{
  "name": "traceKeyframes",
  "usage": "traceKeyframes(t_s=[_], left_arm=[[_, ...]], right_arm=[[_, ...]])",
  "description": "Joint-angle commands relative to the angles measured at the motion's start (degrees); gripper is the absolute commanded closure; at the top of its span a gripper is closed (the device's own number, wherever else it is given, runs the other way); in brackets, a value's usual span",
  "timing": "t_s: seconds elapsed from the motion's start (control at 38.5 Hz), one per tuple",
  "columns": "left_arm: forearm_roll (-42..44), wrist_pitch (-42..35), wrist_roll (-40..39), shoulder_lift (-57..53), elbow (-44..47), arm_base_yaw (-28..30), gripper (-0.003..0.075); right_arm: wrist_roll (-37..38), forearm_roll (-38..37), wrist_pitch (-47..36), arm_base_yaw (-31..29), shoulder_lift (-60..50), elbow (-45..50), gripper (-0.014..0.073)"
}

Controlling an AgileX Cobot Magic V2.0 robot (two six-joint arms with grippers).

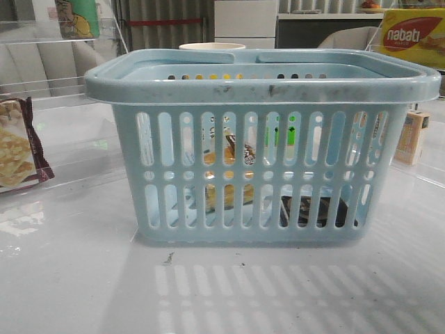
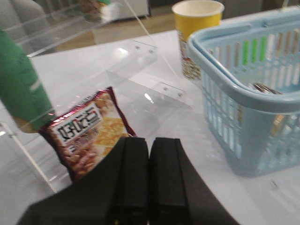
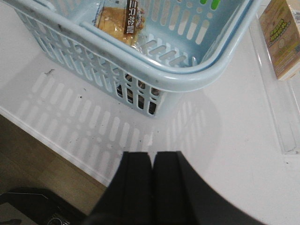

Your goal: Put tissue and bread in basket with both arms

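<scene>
The light-blue basket (image 1: 261, 83) stands in the middle of the white table. The bread (image 1: 229, 174) in its clear bag shows through the slots on the left half; it also shows in the right wrist view (image 3: 119, 21). The dark tissue pack (image 1: 316, 211) lies on the basket floor at the right, seen through the slots, and shows dimly in the right wrist view (image 3: 133, 93). My left gripper (image 2: 151, 143) is shut and empty, left of the basket (image 2: 234, 89). My right gripper (image 3: 151, 157) is shut and empty, near the table's front edge beside the basket (image 3: 187, 77). Neither gripper shows in the front view.
A maroon-edged cracker packet (image 1: 17, 146) lies at the left, also in the left wrist view (image 2: 89, 133). A yellow cup (image 2: 197, 28) stands behind the basket. A small carton (image 1: 411, 137) sits at the right. Clear acrylic shelves (image 2: 140, 65) and a green can (image 2: 21, 89) are at the left.
</scene>
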Motion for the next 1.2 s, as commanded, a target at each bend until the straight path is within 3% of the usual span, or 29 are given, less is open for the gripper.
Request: traceKeyframes(t_s=[0.0,0.21,0.6,1.17], left_arm=[[-0.5,-11.3,0.1,-5.2,4.4,4.9,0.0629],[-2.6,-19.1,0.1,-14.0,15.6,10.8,0.0629],[-3.5,-30.6,0.1,-18.6,25.7,11.9,0.0629],[-3.5,-31.2,0.1,-18.5,25.7,11.9,0.0629]], right_arm=[[-0.3,-0.5,-3.3,0.0,-0.3,-1.6,0.0539],[-0.3,-0.5,-3.3,0.0,-0.3,-1.6,0.0539],[-0.3,-0.5,-3.1,0.0,-0.3,-1.6,0.0539],[-0.3,-0.5,-3.0,0.0,-0.3,-1.6,0.0539]])
